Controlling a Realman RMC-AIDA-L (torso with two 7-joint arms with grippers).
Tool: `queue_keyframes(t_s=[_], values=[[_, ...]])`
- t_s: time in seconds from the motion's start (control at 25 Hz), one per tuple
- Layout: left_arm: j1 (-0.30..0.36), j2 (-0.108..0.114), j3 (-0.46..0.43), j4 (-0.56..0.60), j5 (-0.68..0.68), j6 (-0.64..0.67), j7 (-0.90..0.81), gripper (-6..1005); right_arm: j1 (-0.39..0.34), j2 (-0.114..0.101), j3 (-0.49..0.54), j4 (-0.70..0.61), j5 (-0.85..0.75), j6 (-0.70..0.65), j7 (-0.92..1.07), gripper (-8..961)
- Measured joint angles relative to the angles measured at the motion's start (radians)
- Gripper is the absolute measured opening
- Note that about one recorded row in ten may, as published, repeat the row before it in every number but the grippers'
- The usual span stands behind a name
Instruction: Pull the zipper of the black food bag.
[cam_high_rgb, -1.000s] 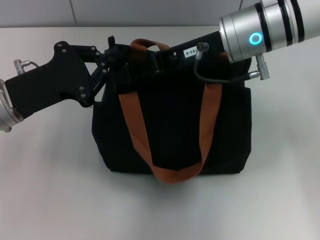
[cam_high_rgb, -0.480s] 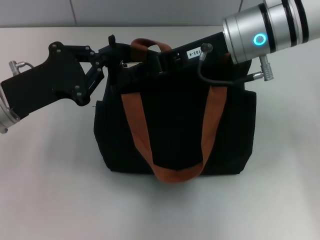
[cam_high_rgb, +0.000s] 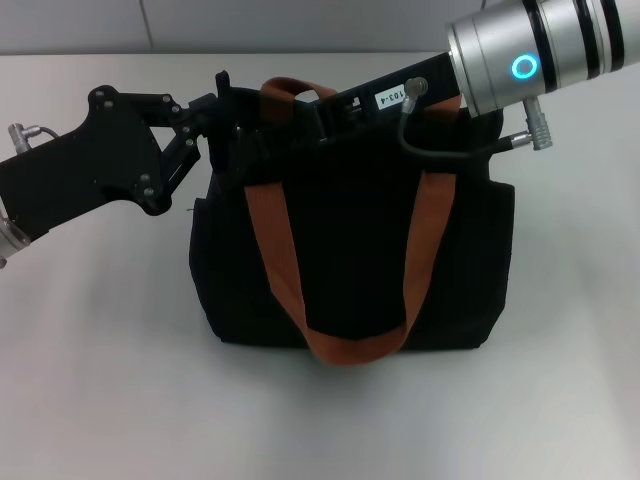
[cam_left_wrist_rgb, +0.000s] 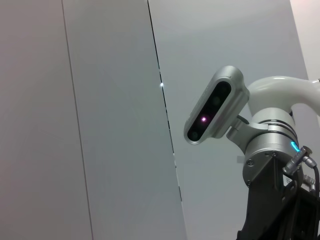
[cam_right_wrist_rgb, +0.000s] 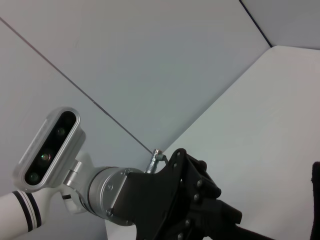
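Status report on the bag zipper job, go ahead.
Left gripper at black food bag's top left corner. Right gripper over top edge. Zipper hidden. Orange-brown handles drape the front.

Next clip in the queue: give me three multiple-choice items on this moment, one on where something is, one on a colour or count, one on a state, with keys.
1. Where is the left gripper?
A. at the black food bag's top left corner
B. resting on the table
C. under the bag

2. What colour are the handles?
A. blue
B. orange-brown
C. white

3. How does the bag stand?
A. upright
B. tipped over
C. lifted

Key: 1 A, its fingers reach the bag's rim; 2 B, both straps show that colour; 3 A, its base rests on the table.
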Motion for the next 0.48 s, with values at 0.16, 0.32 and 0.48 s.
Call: queue_keyframes(t_s=[0.16,0.32,0.48], values=[[0.0,0.0,0.0,0.0,0.0,0.005,0.0,45,0.003,0.001,-0.002,0.0,0.0,0.001,0.0,228],[-0.001,-0.003,0.0,0.0,0.0,0.005,-0.002,46,0.003,0.003,-0.005,0.002,0.0,0.007,-0.004,232],[-0.007,-0.004,0.0,0.0,0.0,0.011,-0.014,46,0.004,0.005,-0.022,0.005,0.002,0.023,-0.006,223]])
